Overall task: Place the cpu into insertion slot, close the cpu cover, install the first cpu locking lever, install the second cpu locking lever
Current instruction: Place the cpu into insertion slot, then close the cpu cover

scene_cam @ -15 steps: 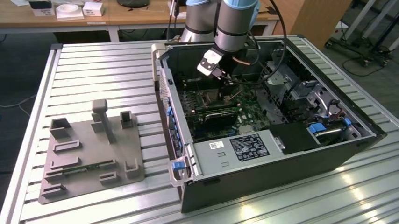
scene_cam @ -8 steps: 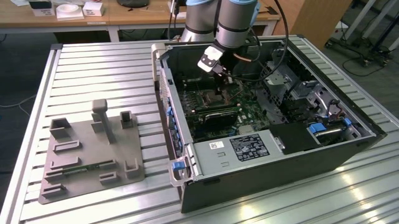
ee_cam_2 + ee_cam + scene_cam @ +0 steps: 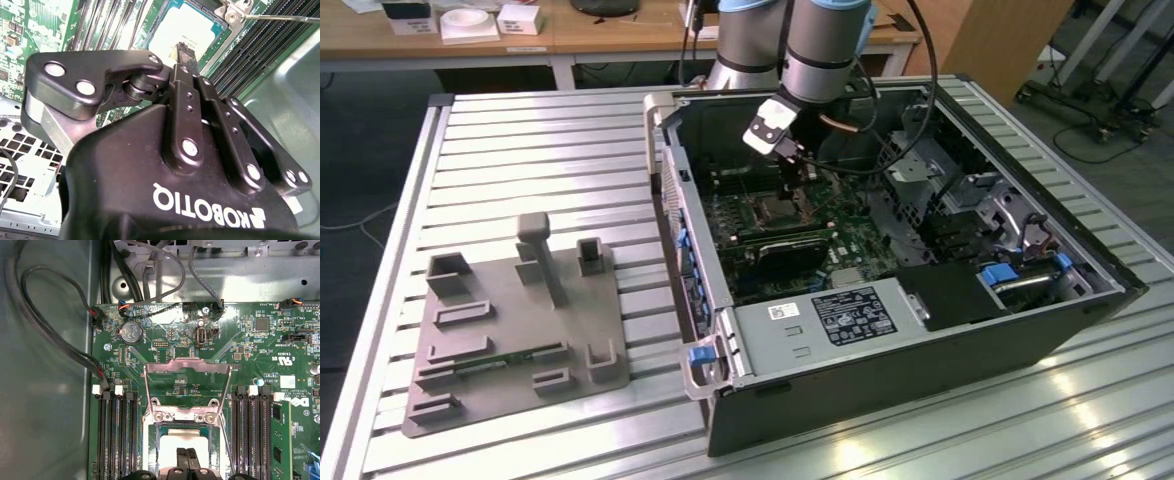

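Exterior view: the open computer case (image 3: 921, 390) lies on the table (image 3: 520, 130) toward the edge at the exterior view's right. A grey fixture plate (image 3: 520, 330) sits near the opposite edge. The gripper (image 3: 785, 190) is down inside the case, over the insertion slot (image 3: 763, 212) mid-motherboard (image 3: 854, 250).

Second wrist view: fingers (image 3: 189, 82) are drawn together with nothing seen between them, tips just over the cpu (image 3: 170, 37). One locking lever (image 3: 280, 18) stands free beside the slot.

First wrist view: the cpu lies flat in the slot, between the two banks of memory slots (image 3: 117, 435). The cpu cover (image 3: 187, 365) stands open, hinged at the slot's edge.

Handling, my read:
- **cpu:** light, stiff, slick-topped, with fragile contacts. Take it by opposite edges only.
- **cpu cover:** thin springy sheet. Push at the free edge, away from the hinge.
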Robot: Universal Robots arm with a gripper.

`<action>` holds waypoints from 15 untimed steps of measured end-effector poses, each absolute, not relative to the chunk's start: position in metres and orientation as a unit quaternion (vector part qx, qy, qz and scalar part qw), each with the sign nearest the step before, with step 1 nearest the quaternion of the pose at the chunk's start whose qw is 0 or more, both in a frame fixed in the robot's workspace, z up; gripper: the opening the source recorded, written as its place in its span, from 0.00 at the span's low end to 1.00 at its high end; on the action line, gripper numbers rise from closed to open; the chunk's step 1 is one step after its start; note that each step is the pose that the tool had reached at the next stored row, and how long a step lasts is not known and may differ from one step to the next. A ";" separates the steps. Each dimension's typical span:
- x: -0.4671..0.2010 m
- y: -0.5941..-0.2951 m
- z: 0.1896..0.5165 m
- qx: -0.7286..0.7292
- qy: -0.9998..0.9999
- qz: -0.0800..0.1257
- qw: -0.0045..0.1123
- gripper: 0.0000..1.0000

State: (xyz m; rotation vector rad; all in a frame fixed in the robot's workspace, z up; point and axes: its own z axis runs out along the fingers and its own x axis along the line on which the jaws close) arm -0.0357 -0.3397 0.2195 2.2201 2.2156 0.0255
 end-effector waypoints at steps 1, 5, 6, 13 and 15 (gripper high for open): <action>-0.036 -0.340 0.220 0.708 0.706 0.008 0.002 0.10; -0.035 -0.340 0.220 0.708 0.706 0.003 -0.002 0.10; -0.035 -0.340 0.220 0.708 0.706 0.003 -0.002 0.10; -0.035 -0.340 0.220 0.708 0.706 0.003 -0.003 0.10; -0.035 -0.340 0.220 0.708 0.706 0.003 -0.003 0.10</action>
